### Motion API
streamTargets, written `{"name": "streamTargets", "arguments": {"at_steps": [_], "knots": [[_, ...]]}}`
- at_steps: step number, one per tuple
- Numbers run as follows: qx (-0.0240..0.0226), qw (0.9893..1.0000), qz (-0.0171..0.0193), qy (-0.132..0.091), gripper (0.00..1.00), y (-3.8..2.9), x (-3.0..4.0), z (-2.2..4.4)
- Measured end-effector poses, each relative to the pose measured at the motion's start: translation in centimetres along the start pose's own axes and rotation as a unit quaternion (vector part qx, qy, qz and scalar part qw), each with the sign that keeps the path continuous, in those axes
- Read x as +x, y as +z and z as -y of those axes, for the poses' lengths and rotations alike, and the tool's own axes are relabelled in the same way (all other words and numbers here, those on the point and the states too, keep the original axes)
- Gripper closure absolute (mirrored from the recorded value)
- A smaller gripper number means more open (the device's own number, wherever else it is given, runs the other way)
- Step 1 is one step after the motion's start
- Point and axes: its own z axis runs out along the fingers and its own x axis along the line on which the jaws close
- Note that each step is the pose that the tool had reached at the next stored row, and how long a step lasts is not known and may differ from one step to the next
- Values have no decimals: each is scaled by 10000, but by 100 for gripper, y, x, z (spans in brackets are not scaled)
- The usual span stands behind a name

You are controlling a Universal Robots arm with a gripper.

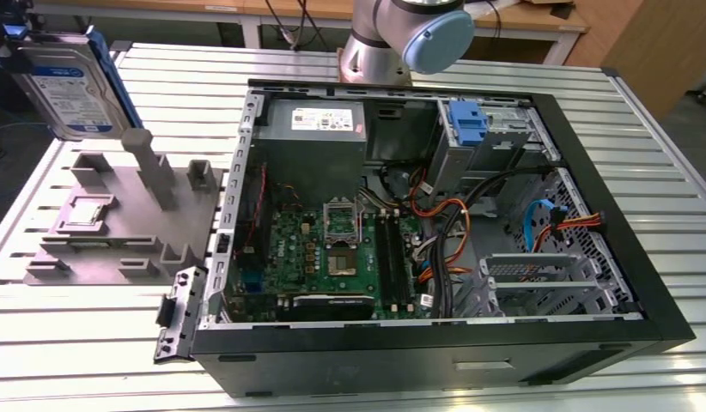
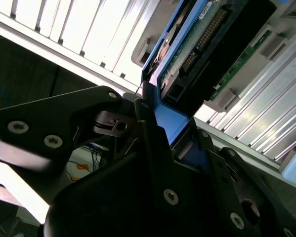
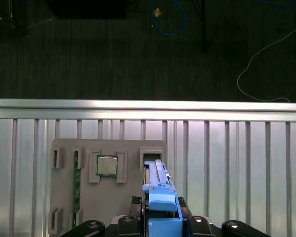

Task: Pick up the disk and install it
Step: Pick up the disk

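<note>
Disk (image 1: 67, 81), flat silver-grey w/ blue plastic frame, clamped in black jaws, prob. above grey moulded fixture (image 1: 124, 225)

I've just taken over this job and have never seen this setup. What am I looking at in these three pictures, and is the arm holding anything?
It is one robot arm at a slatted metal table. The exterior view takes in the whole scene from off the arm. Both wrist views come from cameras riding near the gripper. On the table sit an open computer case and a grey tray with a small chip in it. The gripper is shut on the disk, clamping its blue frame and holding it up above the tray.
</note>
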Motion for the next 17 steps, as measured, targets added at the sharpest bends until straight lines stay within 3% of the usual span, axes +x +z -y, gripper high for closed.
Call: {"name": "streamTargets", "arguments": {"at_steps": [17], "knots": [[0, 10000, 0, 0, 63, -53, -2, -1]]}}
